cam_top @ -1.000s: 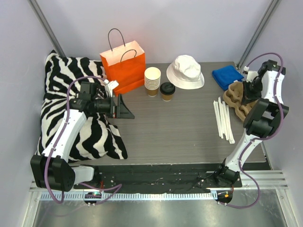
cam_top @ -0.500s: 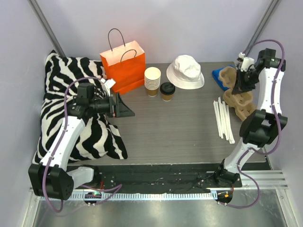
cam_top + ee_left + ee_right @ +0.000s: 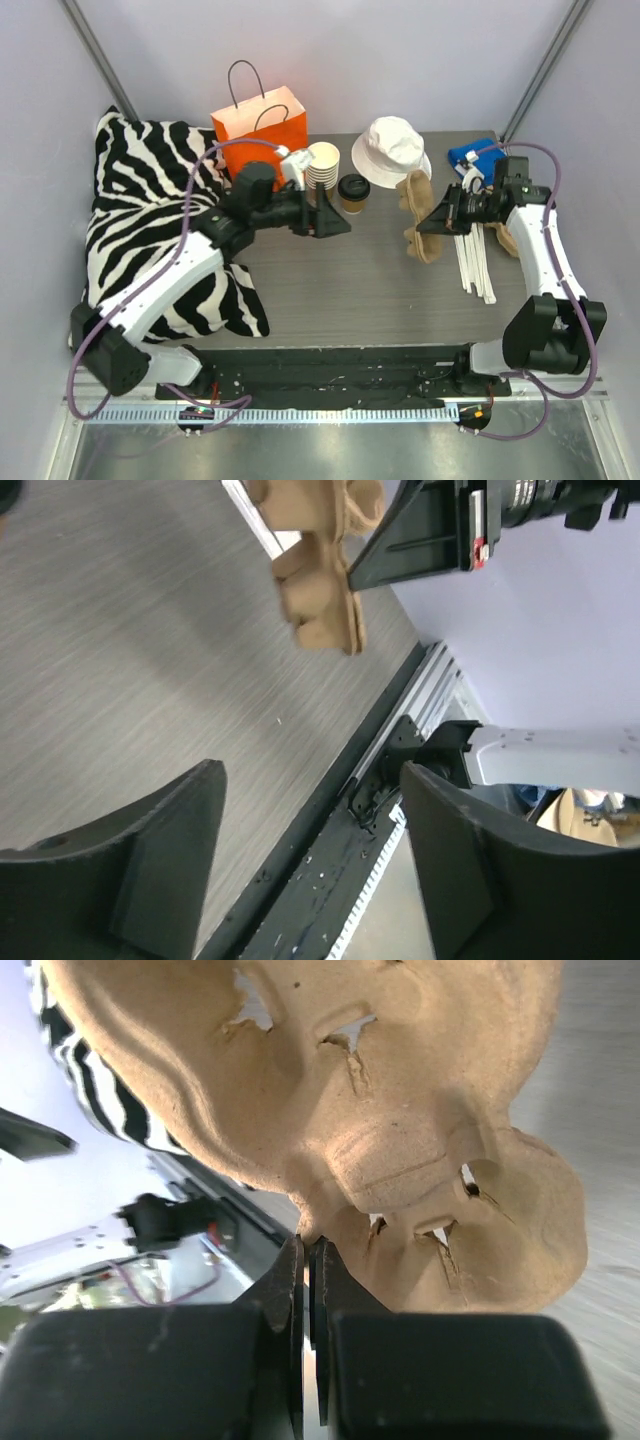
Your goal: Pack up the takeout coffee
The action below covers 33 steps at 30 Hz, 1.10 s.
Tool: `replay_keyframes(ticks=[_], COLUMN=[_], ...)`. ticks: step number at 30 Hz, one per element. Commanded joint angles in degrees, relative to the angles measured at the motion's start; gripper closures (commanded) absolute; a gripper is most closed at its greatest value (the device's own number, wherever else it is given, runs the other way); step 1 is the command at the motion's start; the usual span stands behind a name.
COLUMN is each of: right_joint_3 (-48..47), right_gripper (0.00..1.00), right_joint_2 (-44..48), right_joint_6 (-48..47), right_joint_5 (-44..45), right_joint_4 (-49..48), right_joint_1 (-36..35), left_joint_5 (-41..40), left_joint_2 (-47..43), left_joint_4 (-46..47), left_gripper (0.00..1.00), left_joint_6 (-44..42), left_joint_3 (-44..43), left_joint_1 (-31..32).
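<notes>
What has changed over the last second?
The right hand, shut on the brown pulp cup carrier, lifted it from the far right and carried it left, near the white bucket hat. The open left hand swung right from over the zebra-striped pillow toward the black-lidded takeout coffee cup. The coffee, stacked paper cups, orange paper bag and white straws stayed put.

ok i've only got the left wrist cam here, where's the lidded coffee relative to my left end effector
observer: the takeout coffee stands upright just beyond and right of the left end effector, outside its open jaws.
operator: is the right one really gripping that carrier
observer: yes, the right end effector is shut on the pulp carrier, at its rim.
operator: what's next to the coffee
observer: a stack of lidless cups, on its left.
</notes>
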State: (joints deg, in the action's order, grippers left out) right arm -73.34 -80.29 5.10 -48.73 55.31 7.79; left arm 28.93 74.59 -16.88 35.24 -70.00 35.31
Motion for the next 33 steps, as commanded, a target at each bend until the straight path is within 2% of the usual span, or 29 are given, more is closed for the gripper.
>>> replay_keyframes(ticks=[1,6,11,23,33], right_joint_3=[8.64,16.01,19.81,22.1,22.98], right_gripper=[0.99,0.99,0.99,0.99,0.99], right_joint_2=[7.78,10.85,13.49,14.72,15.43], right_joint_6=[19.47,30.21,37.95,39.81,39.02], right_joint_5=[-6.12,-7.43,-7.26,-8.4,-7.96], right_joint_4=[-19.0,-28.13,-35.52,-36.68,-36.15], right_joint_1=[-2.69,-4.01,-5.77,-7.53,-7.79], left_joint_5=[-14.31,-17.06,-17.59,-19.52,-19.08], left_joint_2=[7.14,12.33,15.06,16.99,17.78], left_joint_4=[3.17,2.74,1.59,1.5,1.5], left_gripper=[0.3,0.46,0.53,0.67,0.69], left_joint_6=[2.55,2.11,1.23,0.44,0.62], left_joint_3=[-6.72,-10.68,-12.01,-11.13,-11.92], left_joint_1=[9.24,14.78,17.07,17.25,17.25])
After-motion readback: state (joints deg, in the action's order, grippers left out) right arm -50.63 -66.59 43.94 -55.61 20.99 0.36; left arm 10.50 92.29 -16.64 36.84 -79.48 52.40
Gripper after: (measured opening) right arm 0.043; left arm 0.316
